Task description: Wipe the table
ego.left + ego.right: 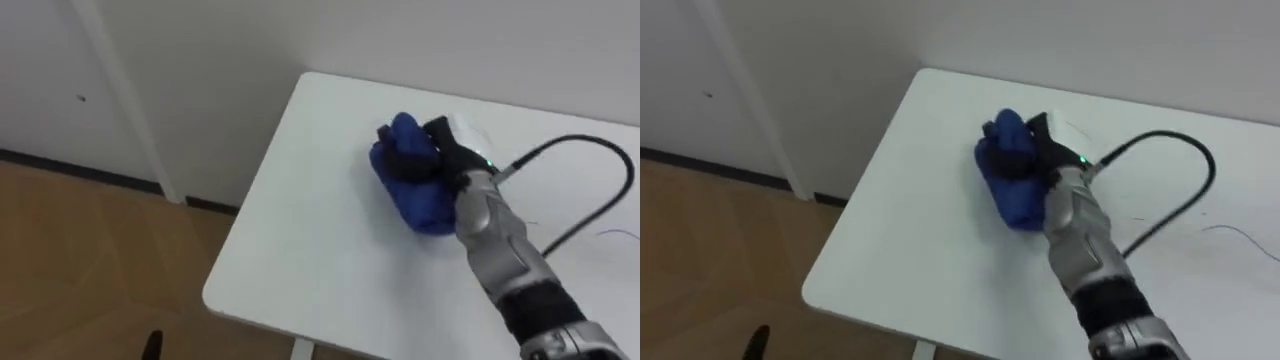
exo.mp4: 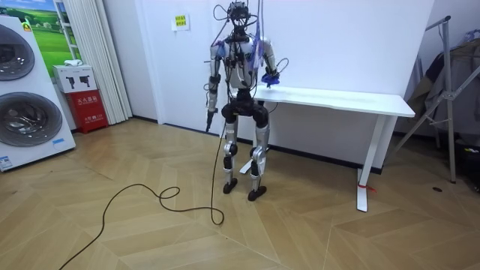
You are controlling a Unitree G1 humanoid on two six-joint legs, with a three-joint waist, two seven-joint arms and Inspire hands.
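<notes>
- In the left eye view, a white table is seen from above, with its near left corner in the frame.
- A bunched blue cloth is held above the tabletop, in from the left edge and towards the far side.
- The right hand is closed on the cloth, with its dark fingers curled into the folds so that the cloth is gripped.
- In the right eye view, the cloth is held up off the table in the same hand.
- In the room view, the robot is seen standing upright on the wooden floor at the table's left end, with the right arm reached over the tabletop.
- The left hand hangs at the robot's side; it is open.
</notes>
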